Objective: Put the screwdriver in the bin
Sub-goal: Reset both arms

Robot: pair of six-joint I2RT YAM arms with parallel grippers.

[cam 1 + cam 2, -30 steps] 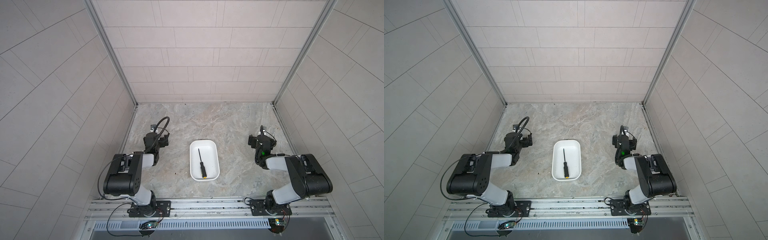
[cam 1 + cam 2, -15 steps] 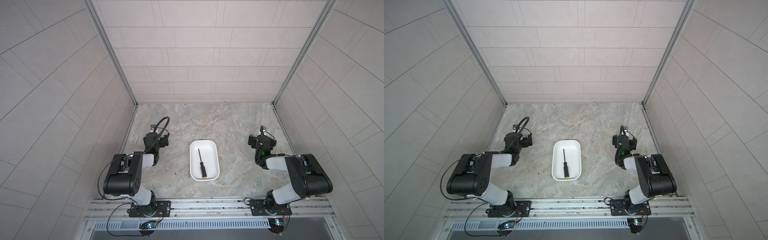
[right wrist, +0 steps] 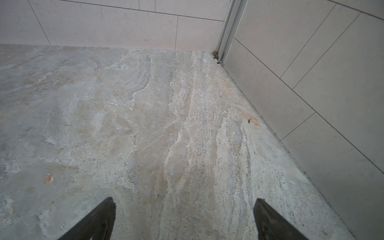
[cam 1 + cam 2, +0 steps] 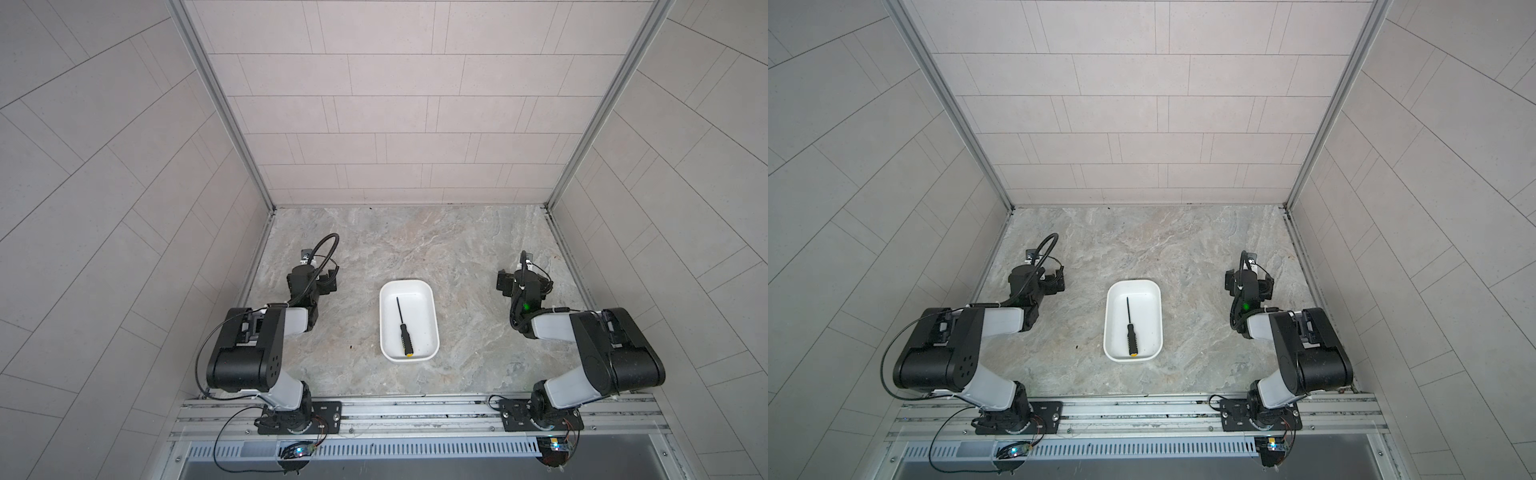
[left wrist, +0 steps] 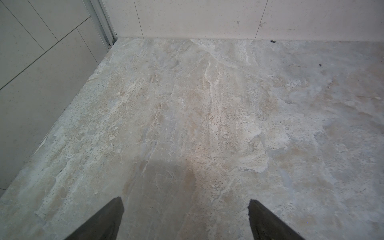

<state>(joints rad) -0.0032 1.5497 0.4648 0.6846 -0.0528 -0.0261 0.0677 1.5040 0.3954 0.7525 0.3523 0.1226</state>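
Observation:
The screwdriver [image 4: 404, 328] [image 4: 1131, 326], thin dark shaft, black handle and yellow end cap, lies lengthwise inside the white bin [image 4: 430, 291] [image 4: 1156, 291] in the middle of the stone floor, in both top views. My left gripper [image 4: 322, 282] [image 4: 1054, 282] [image 5: 186, 204] rests low at the left, well away from the bin, open over bare floor. My right gripper [image 4: 523, 280] [image 4: 1250, 280] [image 3: 185, 204] rests low at the right, also apart from the bin, open with nothing between its fingers. Neither wrist view shows the bin or the screwdriver.
Tiled walls [image 4: 395, 104] close in the floor on three sides. A metal rail [image 4: 415, 411] with both arm bases runs along the near edge. Both folded arms sit near the side walls.

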